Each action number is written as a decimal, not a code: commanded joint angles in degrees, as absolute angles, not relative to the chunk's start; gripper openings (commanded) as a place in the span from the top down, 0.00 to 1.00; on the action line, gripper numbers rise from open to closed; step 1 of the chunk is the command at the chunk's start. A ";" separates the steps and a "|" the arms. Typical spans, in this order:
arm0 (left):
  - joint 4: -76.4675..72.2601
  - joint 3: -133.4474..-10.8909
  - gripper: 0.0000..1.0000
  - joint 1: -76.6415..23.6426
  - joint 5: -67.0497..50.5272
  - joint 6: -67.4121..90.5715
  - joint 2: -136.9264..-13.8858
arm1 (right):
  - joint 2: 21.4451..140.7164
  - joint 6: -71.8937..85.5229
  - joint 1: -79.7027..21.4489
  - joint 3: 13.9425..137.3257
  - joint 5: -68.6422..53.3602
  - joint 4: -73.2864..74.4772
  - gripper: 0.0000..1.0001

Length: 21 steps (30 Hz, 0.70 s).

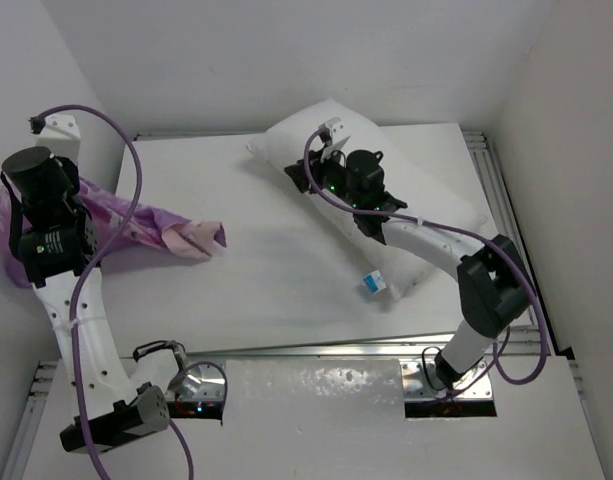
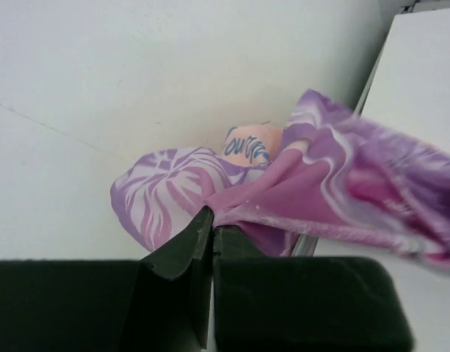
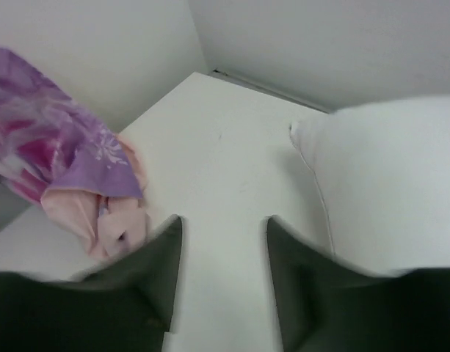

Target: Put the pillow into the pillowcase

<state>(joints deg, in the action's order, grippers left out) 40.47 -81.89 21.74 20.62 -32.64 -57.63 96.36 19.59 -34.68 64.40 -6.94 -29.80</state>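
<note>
Pillow, top view: the pillow [image 1: 401,270] lies slantwise on the far right part of the table [image 1: 276,290], wholly outside the pillowcase [image 1: 191,235]. Its tag [image 1: 374,284] sits at the near corner.
Pillowcase, top view: a crumpled strip at the table's left side, well apart from the pillow. The pale pink end points toward the middle and the left end reaches past the table's left edge.
Right arm, top view: stretched from its base along the pillow's length, with the right pincer [image 1: 298,177] at the pillow's far left edge.
Left arm, top view: rises from its base and bends over the pillowcase's left end. The wrist covers the grip, so the hold cannot be judged here.
Left pincer, left wrist view: the left pincer [image 2: 210,220] is clenched, fingertips pressed together on a fold of purple-pink cloth. The cloth is lifted and seen against the wall, with the table edge to the right. Only this view shows the grasp.
Right pincer, right wrist view: released, fingers apart, bare table between them and nothing held. The pillow is just to the right of the fingers and the pillowcase lies off to the left.
</note>
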 commanded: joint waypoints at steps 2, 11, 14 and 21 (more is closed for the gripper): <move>47.18 -85.16 1.00 21.71 12.07 -33.14 -58.27 | 103.52 16.61 -40.67 70.82 -14.66 -26.03 0.35; 51.33 -104.66 1.00 21.45 -5.26 -32.35 -62.83 | 120.92 17.75 -50.80 86.98 -23.11 -29.71 0.06; 50.80 -108.18 1.00 21.53 -11.05 -30.33 -65.38 | 126.29 17.75 -52.55 91.74 -24.17 -29.79 0.06; 53.09 -111.27 1.00 21.45 -28.65 -29.27 -68.03 | 138.14 23.98 -54.67 98.43 -12.23 -37.18 0.01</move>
<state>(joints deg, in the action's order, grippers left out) 53.49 -109.78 21.74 -18.57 -30.76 -66.83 134.80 19.88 -54.24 94.63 -18.55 -31.18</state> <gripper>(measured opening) 0.006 0.984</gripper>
